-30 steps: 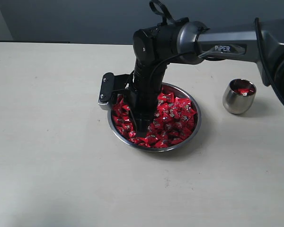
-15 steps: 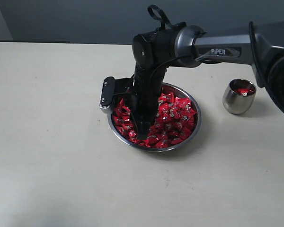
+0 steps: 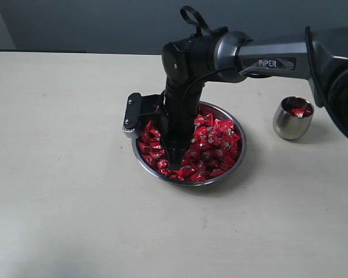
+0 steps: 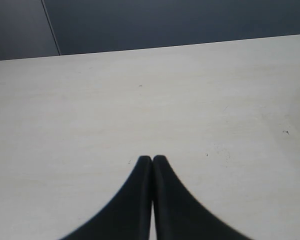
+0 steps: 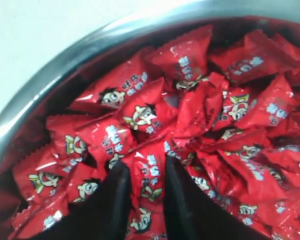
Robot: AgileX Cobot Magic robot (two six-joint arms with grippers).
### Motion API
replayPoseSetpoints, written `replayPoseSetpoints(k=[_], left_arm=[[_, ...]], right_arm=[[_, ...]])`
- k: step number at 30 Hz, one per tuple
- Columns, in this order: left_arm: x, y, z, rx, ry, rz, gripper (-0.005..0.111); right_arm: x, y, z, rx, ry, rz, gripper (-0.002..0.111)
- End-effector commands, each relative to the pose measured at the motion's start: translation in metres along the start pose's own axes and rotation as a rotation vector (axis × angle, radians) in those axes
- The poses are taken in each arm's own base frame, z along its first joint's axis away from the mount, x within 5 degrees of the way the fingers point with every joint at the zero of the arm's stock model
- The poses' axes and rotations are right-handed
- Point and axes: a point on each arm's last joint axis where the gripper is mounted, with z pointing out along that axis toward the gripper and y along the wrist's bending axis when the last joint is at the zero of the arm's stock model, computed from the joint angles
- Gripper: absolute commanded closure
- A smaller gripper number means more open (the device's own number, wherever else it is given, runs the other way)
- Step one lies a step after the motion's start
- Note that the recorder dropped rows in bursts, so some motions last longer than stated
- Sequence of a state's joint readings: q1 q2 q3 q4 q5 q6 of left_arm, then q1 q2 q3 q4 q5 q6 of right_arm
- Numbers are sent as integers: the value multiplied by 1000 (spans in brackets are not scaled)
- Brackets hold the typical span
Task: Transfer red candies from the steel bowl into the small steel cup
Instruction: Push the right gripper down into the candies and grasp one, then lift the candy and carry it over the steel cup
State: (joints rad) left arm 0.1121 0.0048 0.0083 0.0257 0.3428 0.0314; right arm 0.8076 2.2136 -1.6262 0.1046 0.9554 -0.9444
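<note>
Tips of right pincer point(image 5: 144, 169) buried in red candies point(image 5: 190, 55), grip unclear

The right end effector point(image 3: 175, 161) points straight down into the steel bowl point(image 3: 242, 152), its tips sunk among the red candies point(image 3: 214, 145). The small steel cup point(image 3: 291, 121) stands apart to the right on the pale surface point(image 3: 64, 174), with red showing inside.

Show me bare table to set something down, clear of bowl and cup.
Free: the table left of the steel bowl, and the strip in front of it and the small steel cup. Crowded: the bowl, red candies around the right gripper.
</note>
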Motion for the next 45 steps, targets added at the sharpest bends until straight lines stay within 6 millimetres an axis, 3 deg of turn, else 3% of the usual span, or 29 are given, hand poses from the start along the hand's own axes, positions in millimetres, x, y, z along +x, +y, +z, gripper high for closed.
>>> replayPoseSetpoints(k=[1,9,17,25,30,37,45], left_arm=[[-4,0,-1,3,-22,0,106],[-4,0,-1,3,-22,0,106],[-4,0,-1,3,-22,0,106],[-4,0,-1,3,-22,0,106],[-4,0,-1,3,-22,0,106],[-4,0,-1,3,-22,0,106],[-4,0,-1,3,-22,0,106]], right_arm=[[-1,-1,-3,11,9,-12,109],[-4,-2,-37,79,-33,-3,109],[-3,0,-41,68,-28,47,109],[20,-19,-60,102,-71,466,109],[64,-43,-96,263,-64,854,109],[143,-59,-142,442,81,1154,109],[218,-70,-154,332,19,1452,109]])
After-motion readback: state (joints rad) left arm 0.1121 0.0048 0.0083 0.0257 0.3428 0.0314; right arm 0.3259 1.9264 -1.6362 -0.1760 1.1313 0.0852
